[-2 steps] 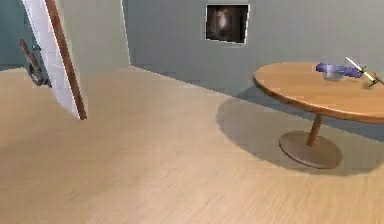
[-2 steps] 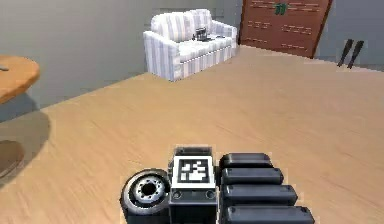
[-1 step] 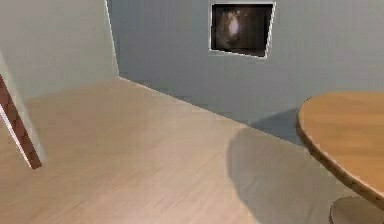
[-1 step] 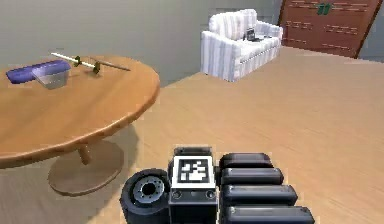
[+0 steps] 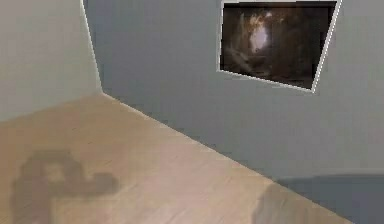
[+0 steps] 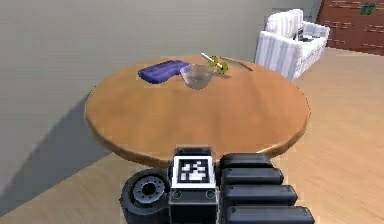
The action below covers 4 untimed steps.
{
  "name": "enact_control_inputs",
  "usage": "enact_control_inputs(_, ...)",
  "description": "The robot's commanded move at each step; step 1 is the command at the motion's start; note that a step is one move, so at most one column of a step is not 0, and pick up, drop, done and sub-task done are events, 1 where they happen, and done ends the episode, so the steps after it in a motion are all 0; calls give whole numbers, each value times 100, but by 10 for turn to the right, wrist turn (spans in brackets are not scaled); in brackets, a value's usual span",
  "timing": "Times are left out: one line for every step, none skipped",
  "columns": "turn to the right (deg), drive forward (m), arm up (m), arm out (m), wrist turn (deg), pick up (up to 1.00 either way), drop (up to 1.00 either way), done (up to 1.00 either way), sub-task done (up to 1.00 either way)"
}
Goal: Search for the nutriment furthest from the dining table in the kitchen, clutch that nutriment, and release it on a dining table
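The dark, round gripper (image 6: 147, 196) is at the near edge of a round, smooth wooden table (image 6: 200, 122). I cannot tell if it holds anything. Far across the table lie a flat blue thing (image 6: 163, 71), a clear bowl (image 6: 200, 77) and a small yellow-green bit (image 6: 216, 66) that may or may not be food. Behind stands a white striped chair (image 6: 290, 40).

Bowl (image 6: 199, 77) on round table (image 6: 200, 122), cloth (image 6: 163, 71) just left of it; armchair (image 6: 290, 42) behind table, rightward.
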Motion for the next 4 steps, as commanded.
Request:
enact_control_inputs(-150,0,0,0,0,0,0,0,0)
enact_control_inputs(0,20,0,0,0,0,0,0,0)
enact_control_inputs(450,0,0,0,0,0,0,0,0)
enact_control_inputs(90,0,0,0,0,0,0,0,0)
